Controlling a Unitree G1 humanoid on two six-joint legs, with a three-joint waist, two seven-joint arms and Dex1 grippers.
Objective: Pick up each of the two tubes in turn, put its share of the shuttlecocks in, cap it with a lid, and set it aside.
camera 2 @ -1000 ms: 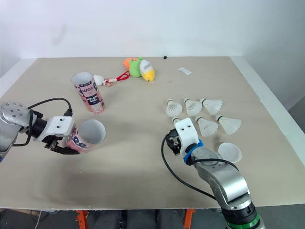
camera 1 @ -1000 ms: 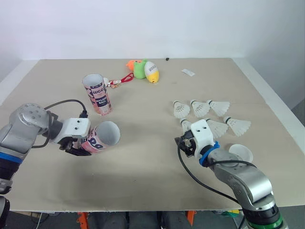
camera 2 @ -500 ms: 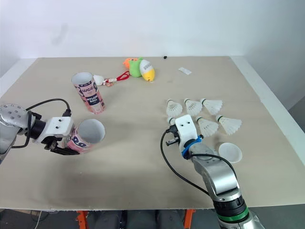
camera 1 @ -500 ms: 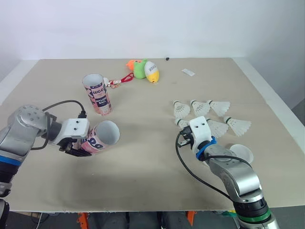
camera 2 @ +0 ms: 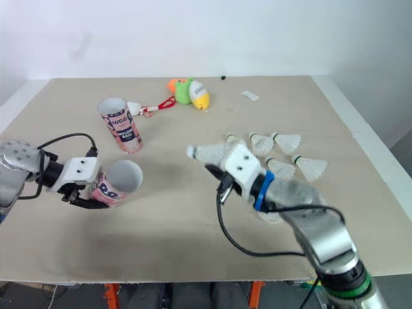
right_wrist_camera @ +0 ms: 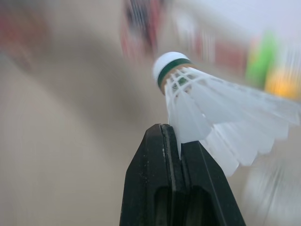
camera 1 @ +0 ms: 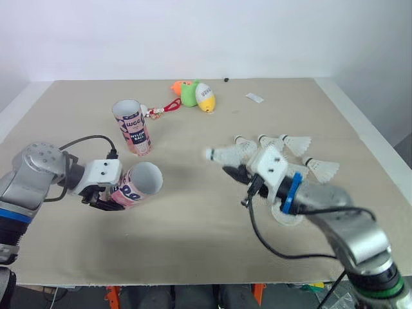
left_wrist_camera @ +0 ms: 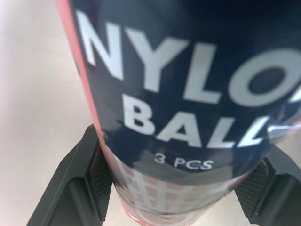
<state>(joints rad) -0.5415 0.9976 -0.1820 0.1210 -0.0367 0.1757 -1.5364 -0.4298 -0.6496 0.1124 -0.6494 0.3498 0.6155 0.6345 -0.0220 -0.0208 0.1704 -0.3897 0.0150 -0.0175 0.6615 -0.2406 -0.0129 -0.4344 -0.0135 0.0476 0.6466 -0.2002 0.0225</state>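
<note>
Right pincer (right_wrist_camera: 181, 141) is clenched on the feather skirt of a shuttlecock (camera 1: 226, 154), lifted clear of the surface (camera 1: 193, 238), its green-banded cork pointing toward the robot's left. Left pincer (camera 1: 106, 201) is clamped around the lower part of a pink and navy tube (camera 1: 135, 185), one black finger on each side of the printed wall, as the left wrist view shows. That tube is tilted, with its open mouth turned toward the right arm. The carried shuttlecock hangs well apart from the mouth, and bare surface lies between them. A second tube (camera 1: 132, 127) stands upright and open farther back on the left, just beyond the held one and apart from it. Five more shuttlecocks (camera 2: 286, 141) lie in a loose cluster on the right half, partly behind the right arm, with their corks pointing left. At the far side lies a green, orange and yellow plush toy (camera 1: 196, 93) with a red cord (camera 1: 168, 106) trailing toward the upright tube; a small white tag (camera 1: 254, 98) lies near it, and a tiny dark speck (camera 1: 226, 80) sits at the back edge. The middle of the surface and the strip along the near edge are open, while the cluster lies closer to the right edge.
</note>
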